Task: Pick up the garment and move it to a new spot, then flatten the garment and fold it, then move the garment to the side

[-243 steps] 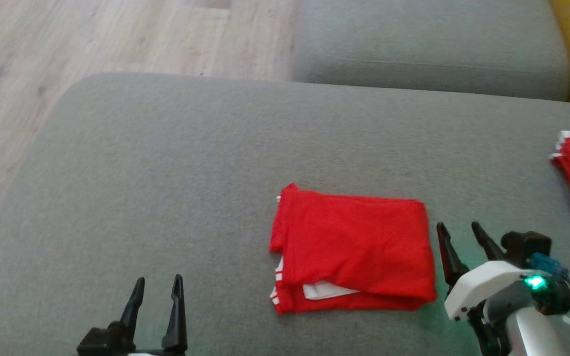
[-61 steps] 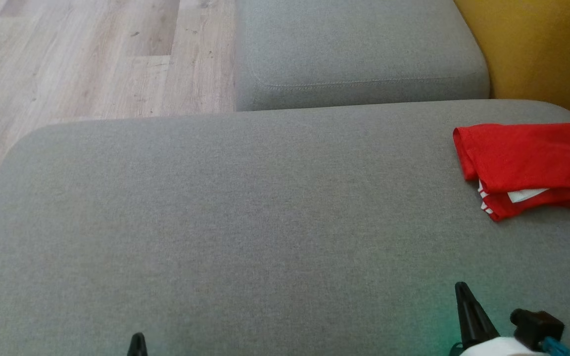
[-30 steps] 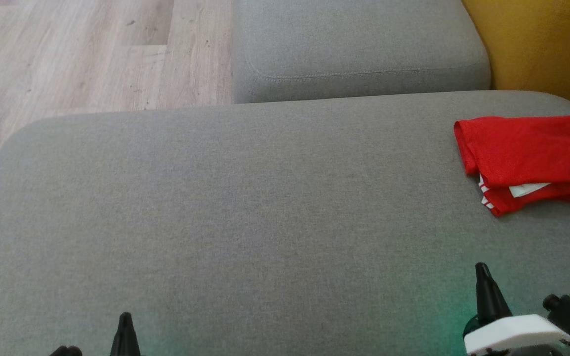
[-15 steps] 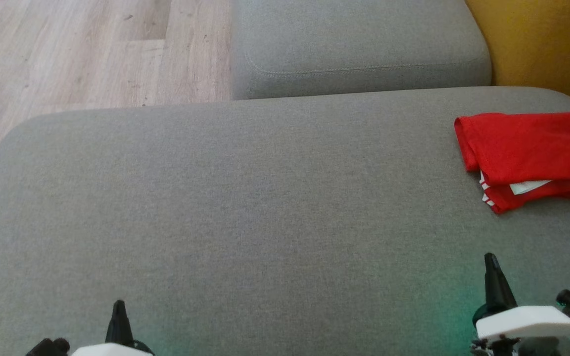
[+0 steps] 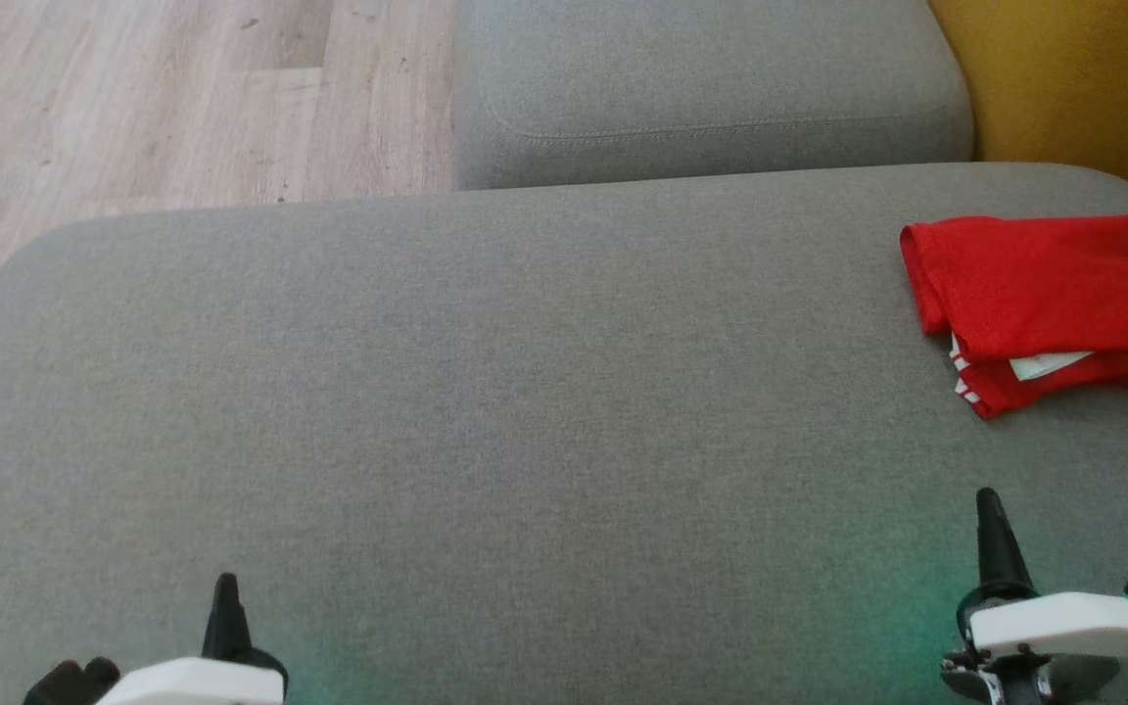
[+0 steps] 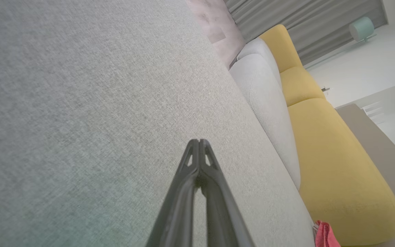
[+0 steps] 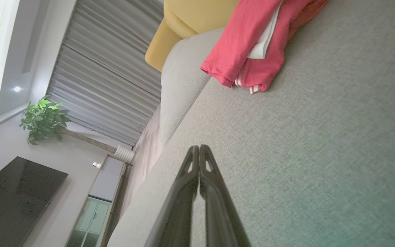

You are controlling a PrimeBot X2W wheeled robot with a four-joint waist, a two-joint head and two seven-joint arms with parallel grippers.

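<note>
The folded red garment (image 5: 1044,284) with white trim lies at the right edge of the grey cushion (image 5: 486,411), partly cut off by the head view's border. In the right wrist view the garment (image 7: 249,44) sits ahead and to the upper right of the tips. My right gripper (image 5: 990,534) is shut and empty at the lower right, well short of the garment; its tips (image 7: 199,148) are pressed together. My left gripper (image 5: 224,607) is shut and empty at the lower left, its tips (image 6: 198,141) closed over bare cushion. A sliver of the garment (image 6: 324,235) shows at the left wrist view's bottom.
A second grey cushion (image 5: 711,88) lies beyond the near one. Yellow upholstery (image 5: 1083,78) rises at the far right, right behind the garment. Wooden floor (image 5: 133,98) is at the upper left, past the cushion's rounded far-left edge.
The garment went from the cushion's middle to its right edge since the oldest frame. Over the last second both grippers rose slightly into view, the right one drifting rightward; the camera shifted a little.
</note>
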